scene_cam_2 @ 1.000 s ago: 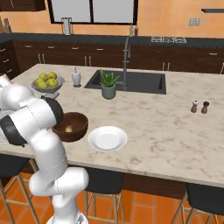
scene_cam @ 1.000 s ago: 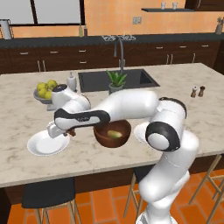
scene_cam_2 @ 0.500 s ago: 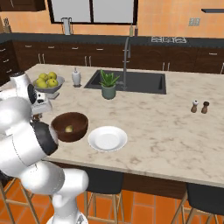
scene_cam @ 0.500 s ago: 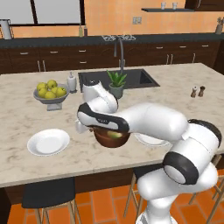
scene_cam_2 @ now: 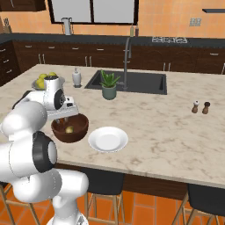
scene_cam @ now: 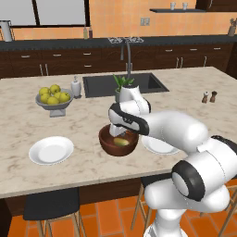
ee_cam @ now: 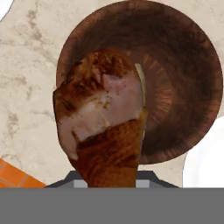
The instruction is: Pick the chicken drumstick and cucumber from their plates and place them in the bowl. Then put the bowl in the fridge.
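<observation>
The brown wooden bowl stands near the island's front edge, with the yellow-green cucumber lying inside it. My gripper hovers just over the bowl, shut on the chicken drumstick, whose meaty end hangs above the bowl's near side and hides most of the cucumber. One white plate lies bare to the left. The other white plate sits right of the bowl. The fridge is out of view.
A grey footed bowl of yellow-green fruit and a soap bottle stand at the back left. A potted plant sits beside the sink. Salt and pepper shakers stand far right. Stools line the front edge.
The arm has swung right from the left plate to above the bowl, carrying the drumstick. The left plate now lies bare.
</observation>
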### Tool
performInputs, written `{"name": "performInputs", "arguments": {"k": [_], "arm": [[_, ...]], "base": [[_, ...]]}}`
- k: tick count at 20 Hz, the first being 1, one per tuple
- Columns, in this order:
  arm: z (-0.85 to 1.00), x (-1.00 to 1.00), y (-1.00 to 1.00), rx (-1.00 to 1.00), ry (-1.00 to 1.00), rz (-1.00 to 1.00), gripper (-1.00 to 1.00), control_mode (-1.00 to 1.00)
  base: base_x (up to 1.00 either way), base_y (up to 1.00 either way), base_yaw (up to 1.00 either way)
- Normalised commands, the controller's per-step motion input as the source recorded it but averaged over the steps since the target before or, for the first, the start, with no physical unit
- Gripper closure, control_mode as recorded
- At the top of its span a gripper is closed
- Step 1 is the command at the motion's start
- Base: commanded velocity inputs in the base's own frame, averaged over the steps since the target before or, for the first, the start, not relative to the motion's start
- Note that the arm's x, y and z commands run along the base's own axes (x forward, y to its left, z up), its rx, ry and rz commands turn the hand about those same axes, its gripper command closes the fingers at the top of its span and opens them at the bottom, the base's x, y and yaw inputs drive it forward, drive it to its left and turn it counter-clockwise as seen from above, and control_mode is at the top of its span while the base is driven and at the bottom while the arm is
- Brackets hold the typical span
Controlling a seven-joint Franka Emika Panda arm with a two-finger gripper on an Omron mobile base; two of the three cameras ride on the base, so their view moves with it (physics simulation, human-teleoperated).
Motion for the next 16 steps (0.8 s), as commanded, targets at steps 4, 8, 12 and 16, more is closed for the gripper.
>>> {"name": "performInputs", "arguments": {"k": [4,8,12,16], "arm": [[-0.31,0.82,-0.43,0.00,0.11,0.00,1.00,-1.00],[-0.39,0.64,0.01,-0.01,0.07,0.00,1.00,-1.00],[-0.43,0.31,0.05,-0.02,0.09,0.00,1.00,-1.00],[-0.30,0.32,0.01,-0.03,0.04,0.00,1.00,-1.00]], "base": [[0.00,0.00,0.00],[0.00,0.00,0.00],[0.00,0.00,0.00],[0.00,0.00,0.00]]}}
